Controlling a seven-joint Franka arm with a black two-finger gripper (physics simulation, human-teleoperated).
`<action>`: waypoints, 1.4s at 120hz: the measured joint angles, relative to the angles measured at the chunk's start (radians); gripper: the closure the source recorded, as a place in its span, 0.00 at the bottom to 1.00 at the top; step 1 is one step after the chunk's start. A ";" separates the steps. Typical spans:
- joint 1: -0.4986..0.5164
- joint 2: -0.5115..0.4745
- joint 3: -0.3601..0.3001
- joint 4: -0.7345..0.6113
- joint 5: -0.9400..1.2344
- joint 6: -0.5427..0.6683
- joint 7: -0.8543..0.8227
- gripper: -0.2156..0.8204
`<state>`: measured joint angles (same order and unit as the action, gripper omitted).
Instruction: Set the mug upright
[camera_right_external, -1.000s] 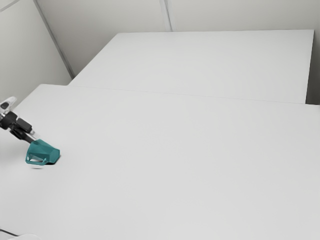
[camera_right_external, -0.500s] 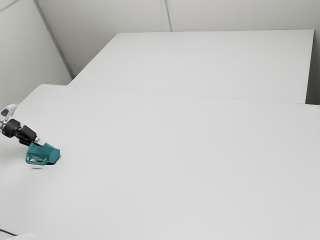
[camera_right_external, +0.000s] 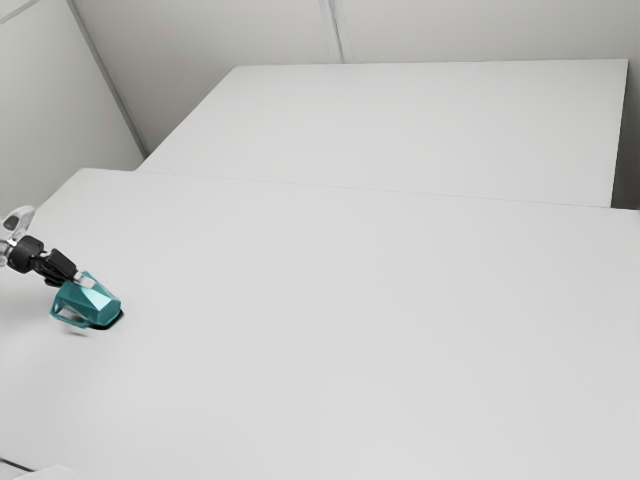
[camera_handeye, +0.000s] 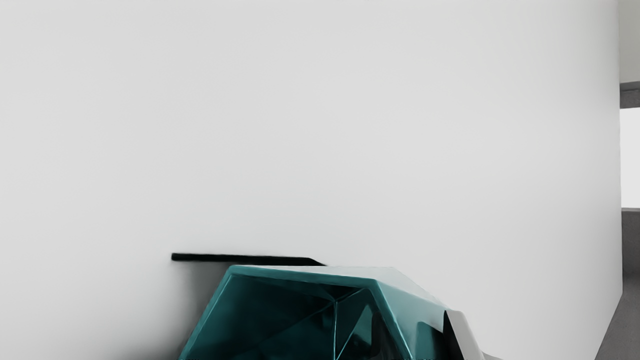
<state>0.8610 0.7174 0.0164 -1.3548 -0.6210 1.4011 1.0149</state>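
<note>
**Mug (camera_right_external: 90, 303) tipped over at the table's (camera_right_external: 330, 320) edge region, hand (camera_right_external: 84, 282) against it**

Behind the table, in the exterior view, a second pale surface (camera_right_external: 420, 130) spreads out, with light walls (camera_right_external: 200, 50) rising past it. At the exterior view's lower left, a thin dark line (camera_right_external: 18, 465) runs to a white rounded shape (camera_right_external: 58, 474); I cannot tell what either belongs to. In the wrist view, grey areas (camera_handeye: 631, 245) and a bright patch (camera_handeye: 630, 157) lie beyond the table's edge. A black strip (camera_handeye: 240, 259) shows just beside the mug, on the side away from the camera; its nature is unclear.

The mug is teal and faceted. It leans well over instead of standing, near the exterior view's left. Its long axis slants from the exterior view's upper left down toward the lower right. The mouth opens toward the hand, so the wrist view looks into the hollow, and the base points away. The handle (camera_right_external: 58, 311) juts toward the exterior view's left.

The hand touches the mug; whether it is apart, together or clamped on the wall, I cannot tell.
</note>
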 joint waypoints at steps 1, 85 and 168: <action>0.000 0.000 0.000 -0.001 0.000 0.000 0.000 0.92; -0.128 -0.227 0.007 -0.126 0.006 -0.036 -0.040 0.96; -0.763 -0.636 0.022 -0.620 0.399 0.496 -0.329 0.96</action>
<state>0.0981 0.0813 0.0380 -1.9743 -0.2220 1.8972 0.6859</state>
